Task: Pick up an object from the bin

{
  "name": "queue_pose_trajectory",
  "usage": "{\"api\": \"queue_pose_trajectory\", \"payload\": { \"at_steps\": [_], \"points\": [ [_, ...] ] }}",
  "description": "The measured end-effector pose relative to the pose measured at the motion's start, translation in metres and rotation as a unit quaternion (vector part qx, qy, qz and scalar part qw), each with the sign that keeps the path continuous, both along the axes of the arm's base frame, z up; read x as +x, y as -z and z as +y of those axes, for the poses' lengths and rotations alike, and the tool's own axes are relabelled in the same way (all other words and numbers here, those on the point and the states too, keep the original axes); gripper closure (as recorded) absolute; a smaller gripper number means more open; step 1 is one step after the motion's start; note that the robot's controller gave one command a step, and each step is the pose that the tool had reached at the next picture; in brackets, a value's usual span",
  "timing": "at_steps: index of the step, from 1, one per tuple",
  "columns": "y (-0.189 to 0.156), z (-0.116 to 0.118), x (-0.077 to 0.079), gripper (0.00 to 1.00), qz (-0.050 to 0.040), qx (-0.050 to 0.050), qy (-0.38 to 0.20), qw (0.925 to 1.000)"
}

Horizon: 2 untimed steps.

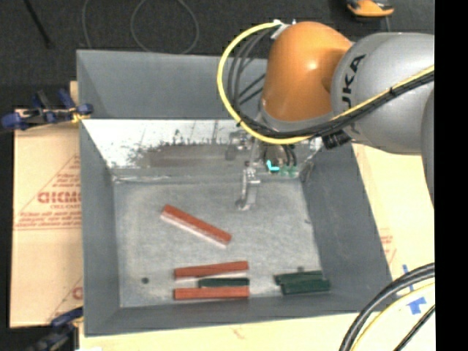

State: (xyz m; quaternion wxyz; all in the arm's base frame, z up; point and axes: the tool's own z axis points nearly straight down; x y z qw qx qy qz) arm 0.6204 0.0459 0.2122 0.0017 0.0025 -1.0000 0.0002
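The long red flat bar [196,225] lies slantwise on the middle of the floor of the grey metal bin [99,218]. It is at about eight o'clock from the pincer [246,198], near it but not touching. Whether the pincer is open or closed, I cannot tell. Toward six o'clock lie an upper red bar [210,270], a thin dark green strip [224,283], a lower red bar [211,293] and a dark green block [301,282].

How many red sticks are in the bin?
3. One red stick slants mid-floor; a second and third lie near the front, a green stick between them. The arm could hide others.
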Motion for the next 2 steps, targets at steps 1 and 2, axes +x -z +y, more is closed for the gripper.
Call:
{"api": "queue_pose_trajectory", "payload": {
  "at_steps": [1, 2],
  "points": [
    [0.1455, -0.0109, -0.0381, 0.0, -0.0002, 0.0, -0.099, 0.9951],
    [0.1413, -0.0101, -0.0358, 1.0, -0.004, 0.0, -0.098, 0.9952]
  ]
}}
